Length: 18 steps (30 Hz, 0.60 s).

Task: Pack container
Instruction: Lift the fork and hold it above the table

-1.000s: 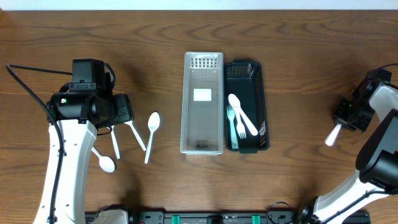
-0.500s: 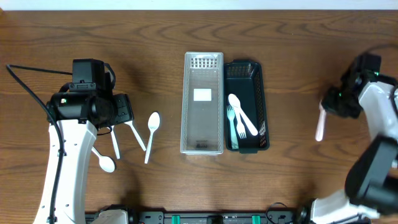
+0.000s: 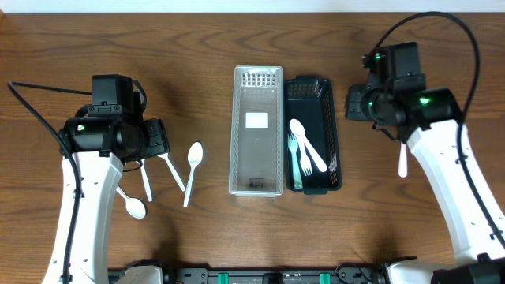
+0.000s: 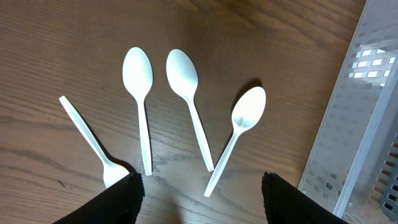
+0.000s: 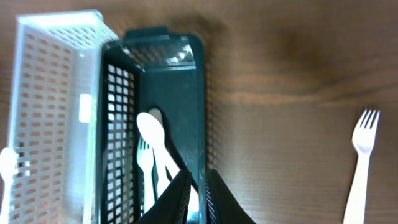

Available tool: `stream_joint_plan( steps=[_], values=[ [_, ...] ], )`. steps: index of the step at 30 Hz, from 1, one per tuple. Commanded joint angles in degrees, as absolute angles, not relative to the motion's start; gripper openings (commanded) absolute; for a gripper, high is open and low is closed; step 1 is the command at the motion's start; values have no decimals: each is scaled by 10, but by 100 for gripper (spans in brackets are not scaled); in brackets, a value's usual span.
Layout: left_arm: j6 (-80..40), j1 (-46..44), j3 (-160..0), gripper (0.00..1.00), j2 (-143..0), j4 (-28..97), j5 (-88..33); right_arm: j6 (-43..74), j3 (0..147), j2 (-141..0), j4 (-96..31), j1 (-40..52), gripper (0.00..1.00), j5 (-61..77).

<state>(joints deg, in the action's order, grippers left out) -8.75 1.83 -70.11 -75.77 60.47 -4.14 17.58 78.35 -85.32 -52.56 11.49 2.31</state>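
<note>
The clear container [image 3: 258,95] and the dark basket [image 3: 335,118] stand side by side at mid-table. The basket holds a white fork, a teal fork and a spoon [image 3: 304,154]. Several white spoons [image 3: 193,162] lie left of the container; they also show in the left wrist view [image 4: 182,71]. My left gripper [image 3: 156,142] hangs open and empty high above the spoons [image 4: 202,208]. My right gripper [image 3: 355,106] is shut and empty; in the right wrist view [image 5: 199,186] it hovers over the basket's right wall [image 5: 202,93]. A white fork [image 3: 402,158] lies on the table right of the basket [image 5: 359,168].
The clear container's perforated wall fills the right edge of the left wrist view [image 4: 367,112] and the left side of the right wrist view [image 5: 56,112]. Cables trail from both arms.
My right arm has swung from the far right toward the basket. The white fork shifted left with it, then stayed lying on the table. My left arm has not moved.
</note>
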Motion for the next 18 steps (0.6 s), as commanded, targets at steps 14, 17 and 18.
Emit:
stream_joint_plan(
  steps=[14,17,18],
  values=[
    [-84,18,-711,64,-759,609,-41,156,780,-868,-540,-1,51,-90],
    [-84,18,-711,64,-759,608,-41,151,779,-881,-540,-56,54,-90],
    [-84,18,-711,64,-759,608,-41,151,779,-888,-540,-71,54,-90]
  ],
)
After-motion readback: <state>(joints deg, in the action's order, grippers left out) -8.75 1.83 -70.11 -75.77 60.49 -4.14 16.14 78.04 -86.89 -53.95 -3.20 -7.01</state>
